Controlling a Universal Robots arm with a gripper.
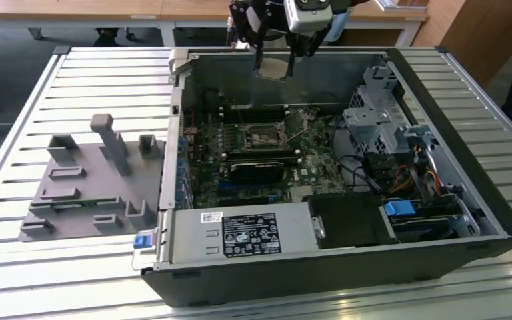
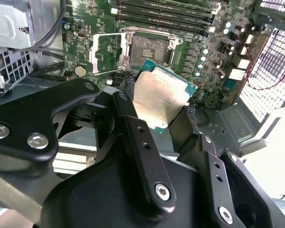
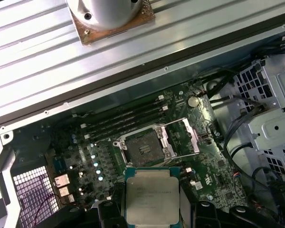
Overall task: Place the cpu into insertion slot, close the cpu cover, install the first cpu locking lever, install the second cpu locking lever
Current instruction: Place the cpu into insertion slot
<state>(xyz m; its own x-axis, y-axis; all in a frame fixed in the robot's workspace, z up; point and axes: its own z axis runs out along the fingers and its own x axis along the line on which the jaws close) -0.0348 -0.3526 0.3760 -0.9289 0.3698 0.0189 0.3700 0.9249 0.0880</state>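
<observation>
Over the open computer case (image 1: 327, 270), the gripper (image 1: 275, 61) clamps the cpu (image 3: 152, 197), well above the insertion slot (image 3: 143, 148).

the pincer (image 1: 275, 67) hangs pointing down, fingers (image 2: 133, 128) clamped.

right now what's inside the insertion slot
Nothing: the insertion slot is open, its contact bed bare and fully visible. The gripper holds the cpu clear of it.
</observation>
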